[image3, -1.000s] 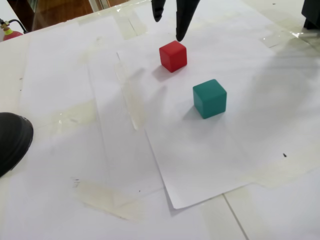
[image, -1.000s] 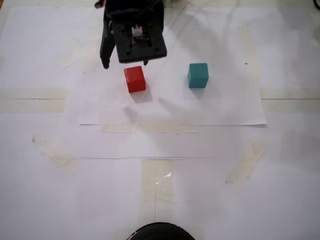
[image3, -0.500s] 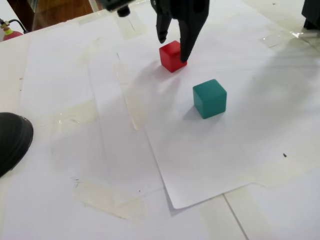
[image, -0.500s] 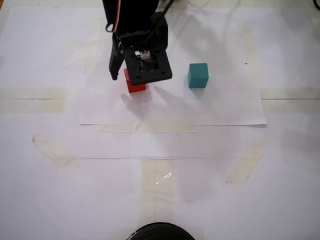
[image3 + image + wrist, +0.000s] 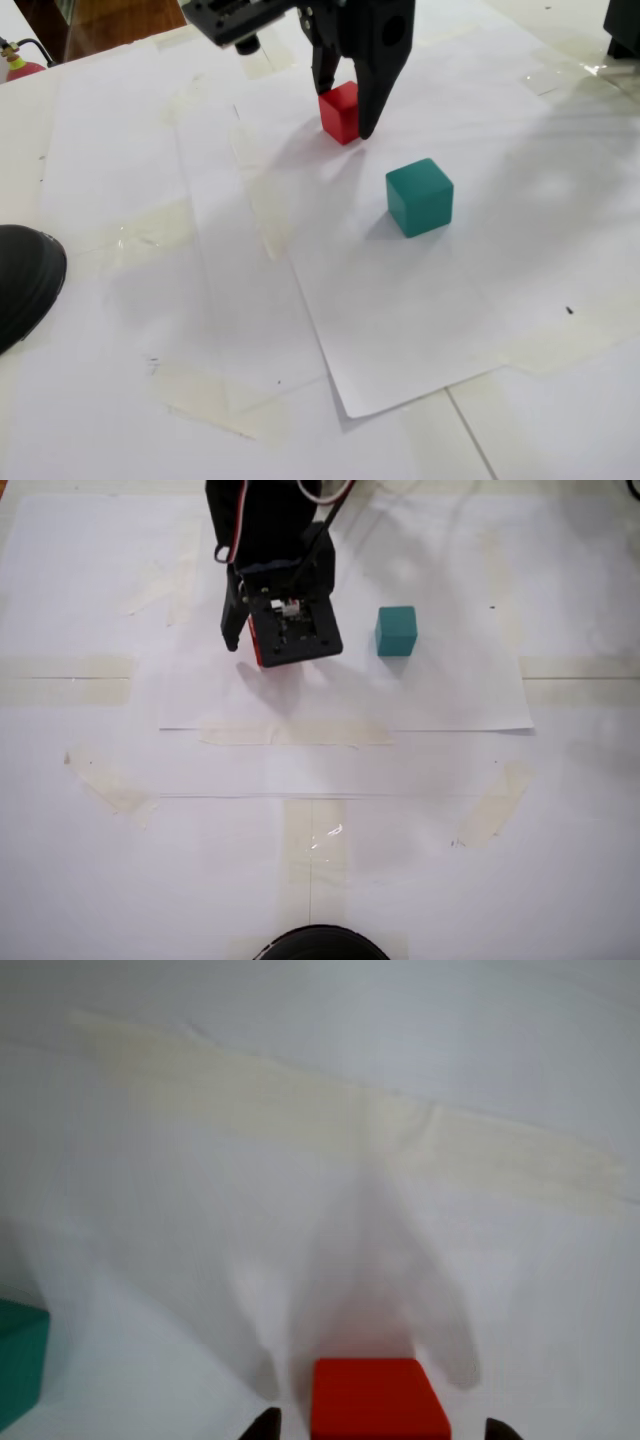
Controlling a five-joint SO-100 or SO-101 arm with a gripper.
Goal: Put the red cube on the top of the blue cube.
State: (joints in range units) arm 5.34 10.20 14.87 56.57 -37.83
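The red cube sits on the white paper sheet toward the bench's far edge in a fixed view, with the tool straddling it, fingers apart on either side and not yet clamped. In the wrist view the red cube lies between both fingertips. The blue cube stands free nearby, apart from it. Step in hand: grasp. Next probably needs closing squarely on the cube, lifting clear, then carrying it over the blue cube.
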